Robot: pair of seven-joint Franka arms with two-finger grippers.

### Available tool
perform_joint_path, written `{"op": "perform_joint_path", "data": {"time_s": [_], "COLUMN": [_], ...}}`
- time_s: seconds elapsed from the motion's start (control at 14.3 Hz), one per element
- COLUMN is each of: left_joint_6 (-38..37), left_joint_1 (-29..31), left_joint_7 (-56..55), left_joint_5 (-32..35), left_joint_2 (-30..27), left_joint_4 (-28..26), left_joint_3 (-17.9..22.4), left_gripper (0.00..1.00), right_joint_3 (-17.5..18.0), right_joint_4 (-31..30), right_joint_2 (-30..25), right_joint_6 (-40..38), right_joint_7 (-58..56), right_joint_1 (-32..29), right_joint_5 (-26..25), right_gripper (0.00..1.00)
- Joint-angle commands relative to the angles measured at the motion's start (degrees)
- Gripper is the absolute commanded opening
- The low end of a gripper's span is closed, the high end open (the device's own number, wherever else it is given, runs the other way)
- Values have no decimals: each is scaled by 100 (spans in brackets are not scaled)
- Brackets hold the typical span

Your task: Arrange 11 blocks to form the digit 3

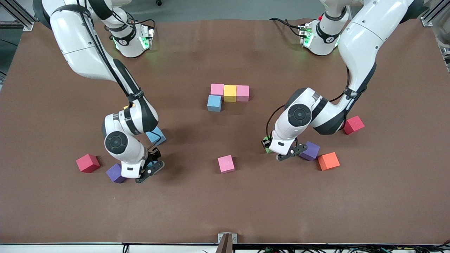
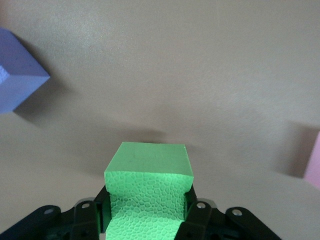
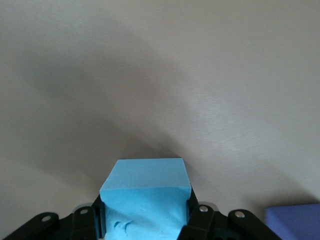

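Observation:
A short row of blocks, pink (image 1: 217,89), yellow (image 1: 230,93) and pink (image 1: 242,93), lies mid-table, with a light blue block (image 1: 214,103) against the first pink one on the side nearer the camera. My left gripper (image 1: 279,153) (image 2: 147,200) is low above the table, shut on a green block (image 2: 148,170) that barely shows in the front view (image 1: 268,149). My right gripper (image 1: 149,167) (image 3: 145,205) is also low, its fingers pressed on the sides of a light blue block (image 3: 145,192). Loose blocks: pink (image 1: 225,164), purple (image 1: 310,151), orange (image 1: 328,161), light blue (image 1: 155,135), purple (image 1: 116,173).
Two red cubes lie apart from the others, one (image 1: 88,163) toward the right arm's end, one (image 1: 353,125) toward the left arm's end beside the left arm's elbow. The purple block (image 2: 17,75) and the pink block (image 2: 314,162) flank my left gripper.

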Motion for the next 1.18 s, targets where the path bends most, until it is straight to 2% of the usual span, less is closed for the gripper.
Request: {"op": "perform_joint_path", "data": {"time_s": [0.0, 0.07, 0.21, 0.35, 0.42, 0.63, 0.84, 1.11], "left_joint_6": [-102, -155, -339, -646, -813, -911, -911, -911], "left_joint_1": [-17, -18, -9, 0, -9, 26, 26, 0], "left_joint_7": [-920, -1255, -1443, -1435, -1461, -1549, -1540, -1811], "left_joint_5": [-156, -156, -174, -191, -217, -297, -288, -323], "left_joint_2": [-100, -100, -100, -108, -108, -117, -117, -117], "left_joint_4": [65, 161, 389, 591, 654, 663, 663, 663], "left_joint_3": [-115, -115, -115, -220, -273, -370, -405, -414], "left_gripper": [19, 19, 19, 11, 6, 1, 1, 1], "right_joint_3": [40, 49, 49, 41, 41, 32, 41, 41], "right_joint_4": [-57, -57, -57, -57, -57, -110, -215, -557], "right_joint_2": [-121, -121, -112, -112, -112, -95, -95, -173], "right_joint_6": [-255, -256, -238, -229, -203, -177, -177, -98], "right_joint_7": [1062, 1510, 2258, 2987, 3469, 4316, 5132, 5285], "right_joint_1": [386, 527, 886, 1247, 1423, 1819, 2109, 2373], "right_joint_5": [115, 124, 526, 800, 809, 809, 818, 827], "right_gripper": [18, 18, 18, 18, 18, 18, 19, 19]}}
